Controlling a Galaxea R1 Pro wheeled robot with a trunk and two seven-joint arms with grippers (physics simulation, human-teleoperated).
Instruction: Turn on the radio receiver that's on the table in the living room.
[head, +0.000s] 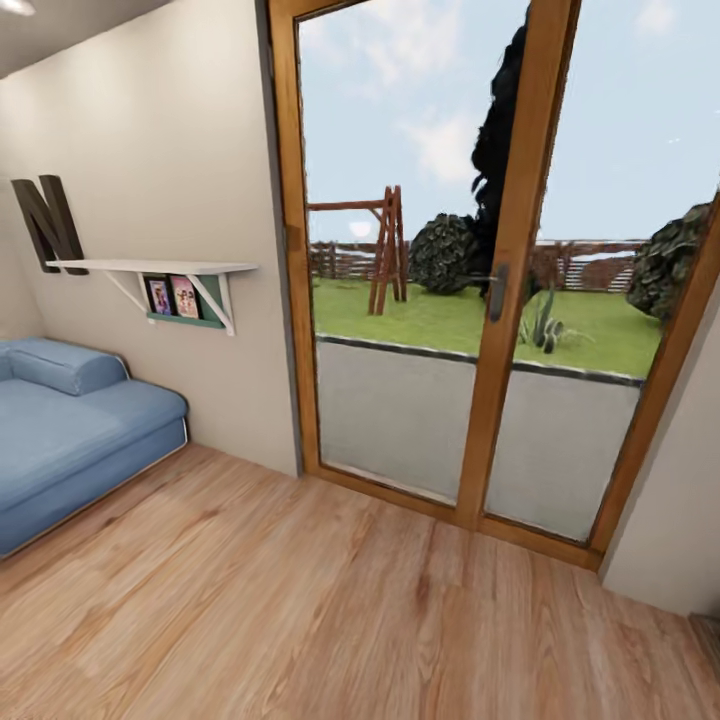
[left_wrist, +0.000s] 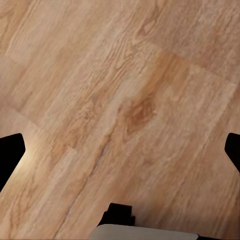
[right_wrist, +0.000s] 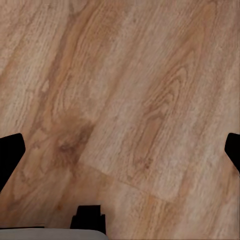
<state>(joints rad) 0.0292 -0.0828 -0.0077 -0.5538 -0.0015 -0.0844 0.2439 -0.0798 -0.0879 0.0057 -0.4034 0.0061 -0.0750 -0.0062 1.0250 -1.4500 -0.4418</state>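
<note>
1. Room: the living room has one light wood plank floor (head: 300, 620) and beige walls (head: 170, 170).
2. Seating: one blue sofa (head: 70, 430) stands at the head view's left, against the wall.
3. Wall fittings: one white shelf (head: 150, 267) carries one dark letter "N" (head: 47, 222); two small framed pictures (head: 172, 297) sit beneath it.
4. Door: one wood-framed glass door (head: 480, 280) with two panes and one dark handle (head: 497, 291) faces a garden with one swing frame (head: 385, 250).
5. Left pincer (left_wrist: 120, 150): released, fingers spread wide over bare floor.
6. Right pincer (right_wrist: 120, 150): released, fingers spread wide over bare floor.
</note>
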